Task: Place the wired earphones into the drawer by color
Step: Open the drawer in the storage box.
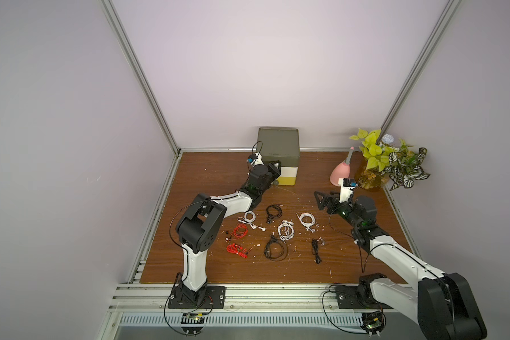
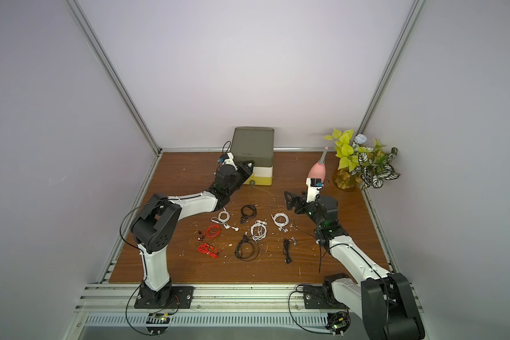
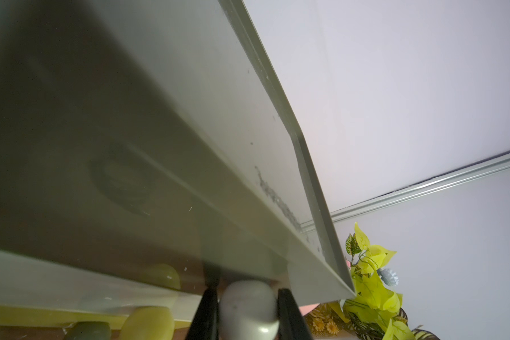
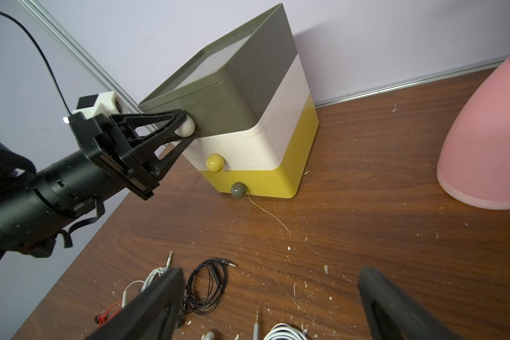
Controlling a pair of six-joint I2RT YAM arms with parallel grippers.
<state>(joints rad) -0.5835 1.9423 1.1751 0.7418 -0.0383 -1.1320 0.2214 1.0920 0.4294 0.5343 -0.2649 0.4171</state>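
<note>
The drawer (image 1: 278, 147) (image 2: 253, 145) is a stacked box by the back wall: olive-grey on top, cream, then yellow (image 4: 248, 88). My left gripper (image 1: 274, 167) (image 3: 248, 294) (image 4: 186, 129) is shut on the top drawer's white knob (image 3: 248, 312), a finger pressing each side. The wired earphones lie coiled mid-table: white bundles (image 1: 306, 219) (image 1: 286, 231) (image 1: 250, 217), black ones (image 1: 273, 210) (image 1: 275, 248) (image 1: 316, 248) and red ones (image 1: 239, 230) (image 1: 234, 248). My right gripper (image 1: 324, 203) (image 4: 270, 270) hangs open and empty above the table, right of the bundles.
A pink vase-shaped object (image 1: 340, 172) (image 4: 483, 141) and a potted plant (image 1: 386, 159) stand at the back right. The yellow knob (image 4: 215, 162) and grey knob (image 4: 238, 190) sit on the two lower drawers. White flecks litter the wooden tabletop (image 1: 306, 265).
</note>
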